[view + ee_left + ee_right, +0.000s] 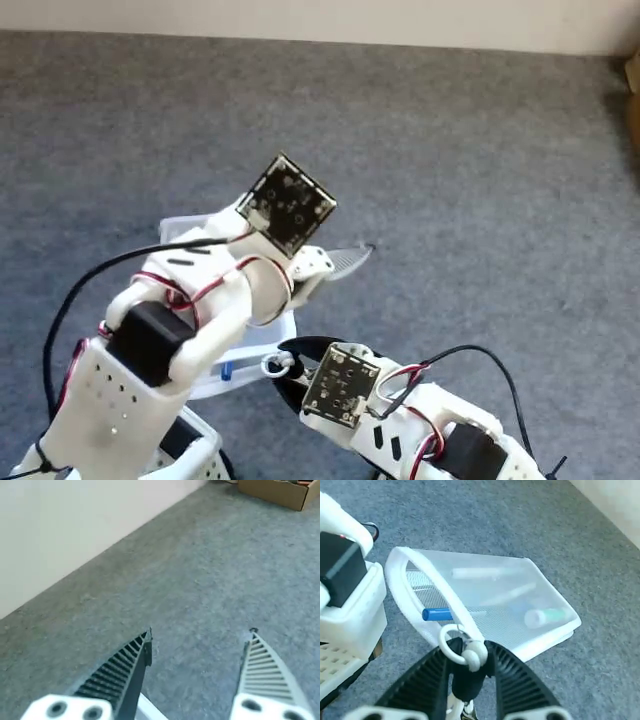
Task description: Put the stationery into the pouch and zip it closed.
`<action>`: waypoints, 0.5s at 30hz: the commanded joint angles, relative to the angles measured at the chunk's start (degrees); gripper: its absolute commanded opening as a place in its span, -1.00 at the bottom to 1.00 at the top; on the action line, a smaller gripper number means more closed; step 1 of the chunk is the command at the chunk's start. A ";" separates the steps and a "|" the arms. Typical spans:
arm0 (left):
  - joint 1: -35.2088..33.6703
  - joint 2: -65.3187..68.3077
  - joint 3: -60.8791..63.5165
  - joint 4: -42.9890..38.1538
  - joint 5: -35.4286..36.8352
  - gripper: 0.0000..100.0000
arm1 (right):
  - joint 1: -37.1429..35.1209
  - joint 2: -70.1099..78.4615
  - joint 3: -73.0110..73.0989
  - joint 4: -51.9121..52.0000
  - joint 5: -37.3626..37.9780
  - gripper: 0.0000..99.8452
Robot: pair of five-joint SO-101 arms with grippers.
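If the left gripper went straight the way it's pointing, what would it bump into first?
Probably the grey carpet. Nothing lies between the open left gripper and it, though depth is unclear.

White mesh pouch [512, 627]; blue pen [436, 614]; grey carpet [480, 150]

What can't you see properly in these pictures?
High view: the left arm covers most of the pouch, so I can't see inside.
Right wrist view: the pens are hazy shapes behind mesh; no telling how many.
Right wrist view: the right gripper, shut on the zip ring, hides the zip behind it.
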 commanded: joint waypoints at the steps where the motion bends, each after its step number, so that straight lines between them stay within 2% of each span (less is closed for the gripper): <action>1: -2.86 0.22 -7.87 4.75 0.97 -0.48 | 2.15 -1.01 -2.59 -2.42 0.53 -0.99; 6: -11.38 0.22 -17.10 18.37 0.97 -0.48 | 8.48 -1.01 -2.59 -8.84 -1.67 -0.99; 11: -19.03 0.22 -25.98 30.86 0.88 -0.47 | 8.92 -0.92 -2.86 -17.80 -2.99 -0.99; 15: -20.97 0.22 -31.69 37.89 0.88 -0.47 | 8.92 2.15 -3.12 -25.10 -2.99 -0.99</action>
